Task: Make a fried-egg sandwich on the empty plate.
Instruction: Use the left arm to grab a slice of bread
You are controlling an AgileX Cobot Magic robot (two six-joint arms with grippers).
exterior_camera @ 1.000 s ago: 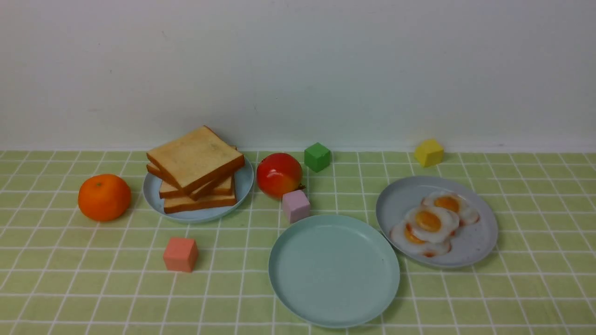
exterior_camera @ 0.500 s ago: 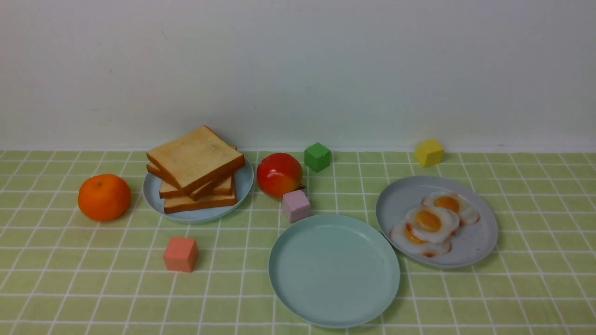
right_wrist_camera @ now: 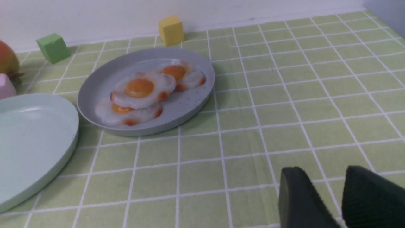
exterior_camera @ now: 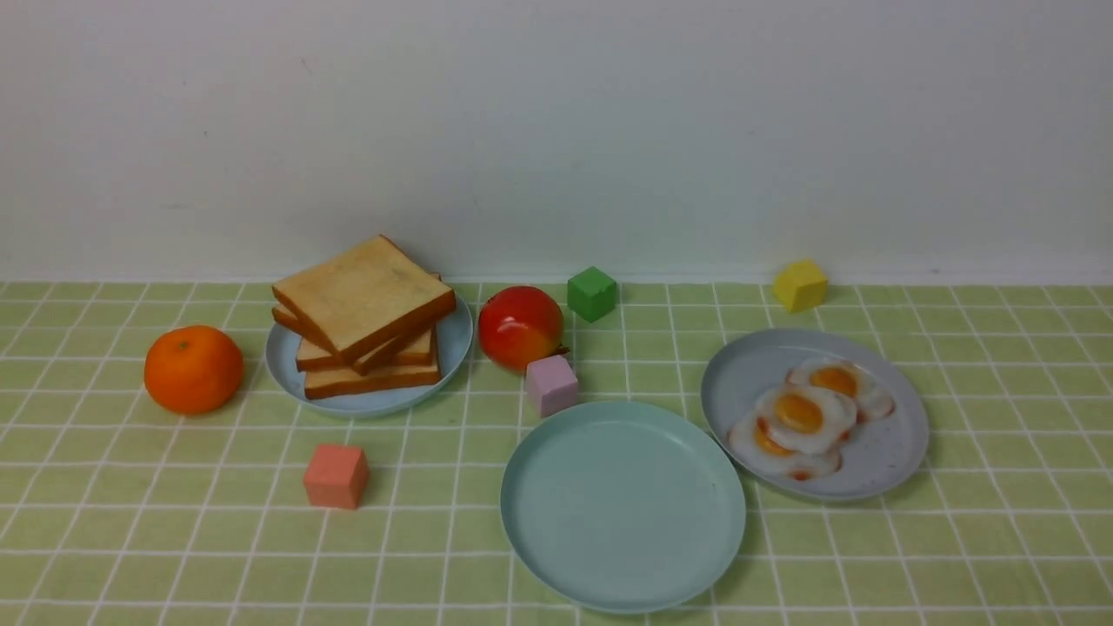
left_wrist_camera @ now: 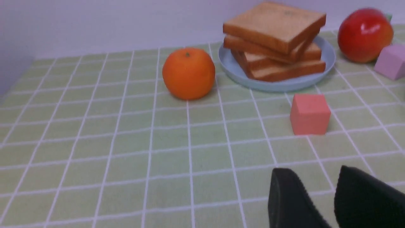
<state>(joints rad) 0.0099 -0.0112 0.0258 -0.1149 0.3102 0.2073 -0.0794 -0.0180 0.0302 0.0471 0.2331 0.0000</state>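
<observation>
Empty plate (exterior_camera: 623,506) sits on the green checked tablecloth (exterior_camera: 174,539), centre-near in the front view, its bare surface showing and its 6 o'clock rim close to the near edge of the frame. Taking it as the dial centre: the grey speckled plate (exterior_camera: 756,365) lies at 2 o'clock, rims just beside each other (I cannot tell whether they touch), and carries three overlapping fried eggs (exterior_camera: 804,413). The lilac cube (exterior_camera: 551,384) is at 11 o'clock, just beside the rim, with the red apple (exterior_camera: 520,326) close behind it. The green cube (exterior_camera: 592,293) is at 12 o'clock and the yellow cube (exterior_camera: 800,284) at 1 o'clock, both near the wall. The light blue plate (exterior_camera: 456,343) is at 10 o'clock and holds the skewed toast stack (exterior_camera: 365,300), whose top slice overhangs. The orange (exterior_camera: 193,368) stands at that plate's 9 o'clock. The salmon cube (exterior_camera: 335,476) is at 9 o'clock, with bare cloth between it and the rim. Wide bare cloth also lies at 3 o'clock of the grey plate. Left gripper (left_wrist_camera: 316,172): low over bare cloth, jaws apart, nothing between them. Right gripper (right_wrist_camera: 322,172): the same, with the grey plate ahead.
</observation>
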